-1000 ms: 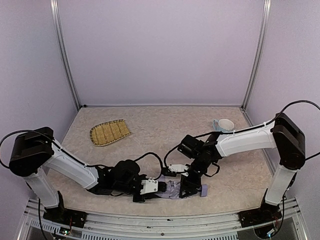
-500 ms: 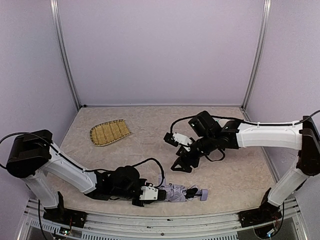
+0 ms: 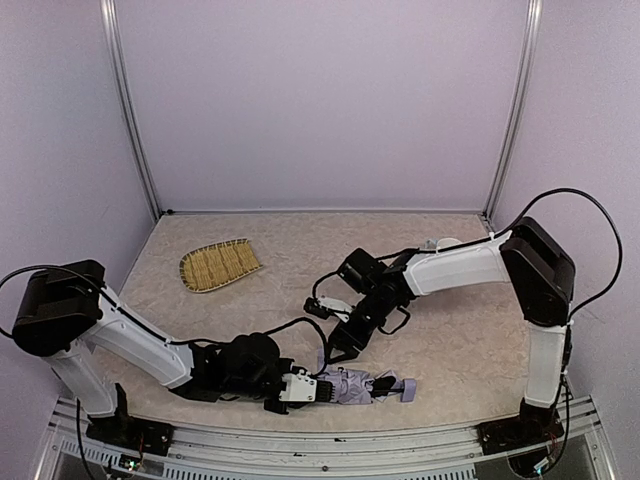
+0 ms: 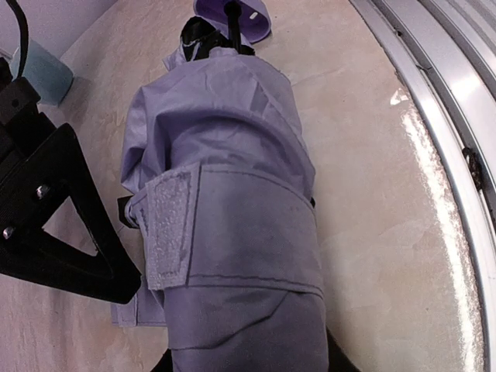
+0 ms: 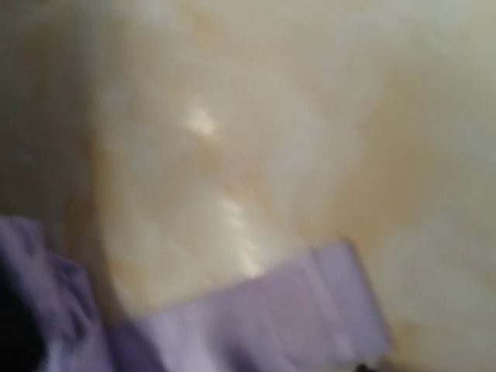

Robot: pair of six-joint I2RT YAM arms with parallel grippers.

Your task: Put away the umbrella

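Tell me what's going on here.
The left gripper holds the folded lavender umbrella flat on the table, near its front edge. The strap lies across the bundle with its fastening patch exposed. The right gripper hovers close by the umbrella's far side. Its camera is blurred, but it is partly open.

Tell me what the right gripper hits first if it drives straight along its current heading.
Probably the tabletop just beside the umbrella: the right gripper angles down at bare surface, lavender fabric only along its wrist view's lower edge. That view is blurred, so fabric first is possible.
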